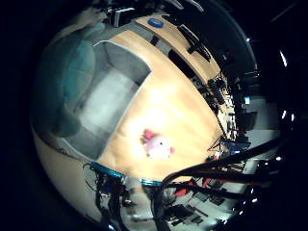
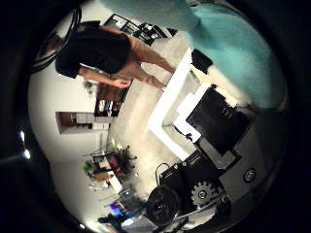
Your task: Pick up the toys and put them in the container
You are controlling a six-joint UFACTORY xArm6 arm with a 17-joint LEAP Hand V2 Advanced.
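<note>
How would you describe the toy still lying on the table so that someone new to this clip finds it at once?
Start from the light wooden table and find the grey container standing on it. On the bare wood beside the container's open side lies a small pink plush toy with darker pink parts. Nothing else soft or pink lies on the tabletop; a teal plush thing sits close to the palm instead.

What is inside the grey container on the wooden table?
The grey container shows only bare grey floor and walls. A teal plush toy, close to the palm, covers one side, so that part stays unseen. The pink toy lies outside, on the table.
</note>
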